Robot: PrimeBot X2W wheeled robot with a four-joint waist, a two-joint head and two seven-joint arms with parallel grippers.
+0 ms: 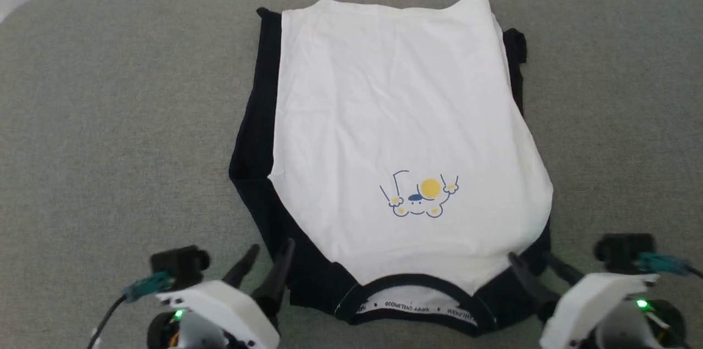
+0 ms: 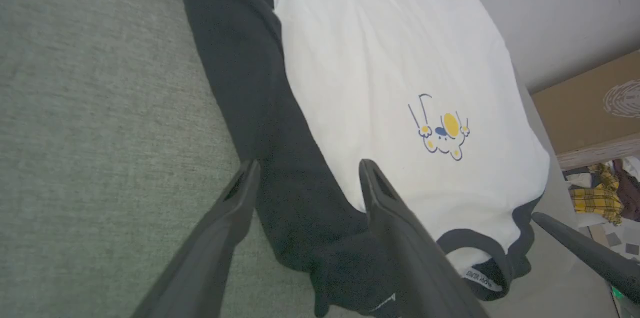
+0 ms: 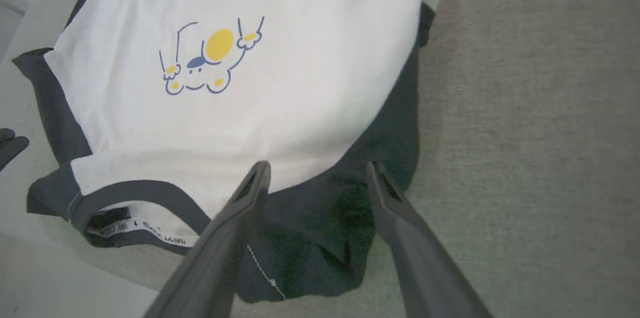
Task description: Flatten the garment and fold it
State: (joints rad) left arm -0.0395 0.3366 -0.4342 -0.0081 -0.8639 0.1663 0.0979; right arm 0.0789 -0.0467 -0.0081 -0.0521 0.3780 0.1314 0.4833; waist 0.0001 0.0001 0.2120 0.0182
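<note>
Nearest the robot, two dark-fingered claws point away from it, one at each shoulder of the garment (image 1: 395, 107), a small white T-shirt lying face up on a grey-green cloth surface (image 1: 110, 118). The left claw (image 1: 272, 247) is spread wide, its fingers straddling the black left shoulder. The right claw (image 1: 528, 256) is equally wide over the black right shoulder. Neither one touches the fabric.

Between the claws is the black collar (image 1: 417, 282) with its lettered white neck band (image 1: 409, 306). Beyond it sits the yellow-and-blue chest print (image 1: 420, 195), upside down to the robot. The black sleeves lie along the sides, partly under the white body. Farthest off is the hem (image 1: 384, 5).

The shirt's long axis runs straight away from the robot, collar closest. Each arm is about as near its own shoulder, so a fold toward the hem would likely need both claws together.
</note>
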